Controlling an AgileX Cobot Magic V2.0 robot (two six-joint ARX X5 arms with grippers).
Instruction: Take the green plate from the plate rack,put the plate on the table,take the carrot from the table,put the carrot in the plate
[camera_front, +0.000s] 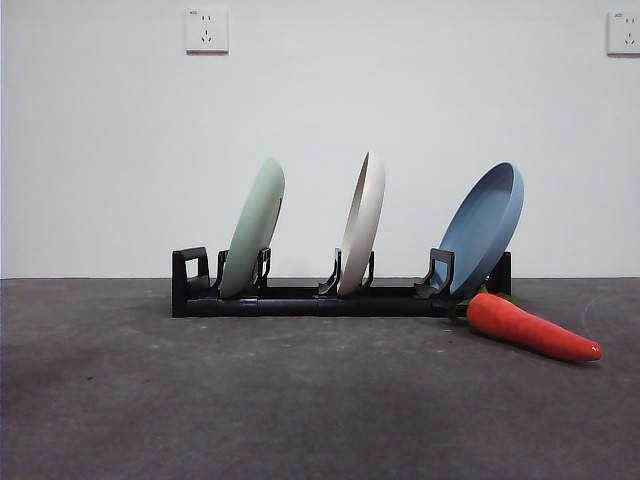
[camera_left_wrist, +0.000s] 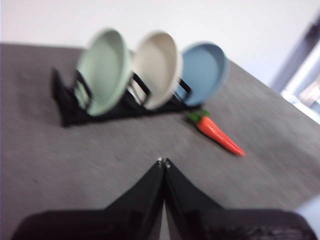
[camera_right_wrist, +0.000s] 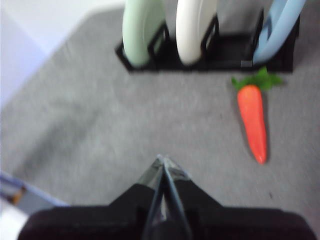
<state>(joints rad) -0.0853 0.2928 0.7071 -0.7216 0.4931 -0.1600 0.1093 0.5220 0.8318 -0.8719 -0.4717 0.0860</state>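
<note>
The green plate (camera_front: 252, 228) stands on edge in the left slot of the black plate rack (camera_front: 300, 298) on the dark grey table (camera_front: 300, 400). It also shows in the left wrist view (camera_left_wrist: 102, 70) and the right wrist view (camera_right_wrist: 142, 27). The carrot (camera_front: 530, 327) lies on the table by the rack's right end, leaves toward the rack; it shows in both wrist views (camera_left_wrist: 217, 132) (camera_right_wrist: 252, 117). My left gripper (camera_left_wrist: 163, 162) and right gripper (camera_right_wrist: 162, 160) are shut and empty, well short of the rack. Neither arm shows in the front view.
A cream plate (camera_front: 363, 224) stands in the rack's middle slot and a blue plate (camera_front: 483, 228) leans in the right slot, just above the carrot's leafy end. A white wall with two sockets rises behind the table.
</note>
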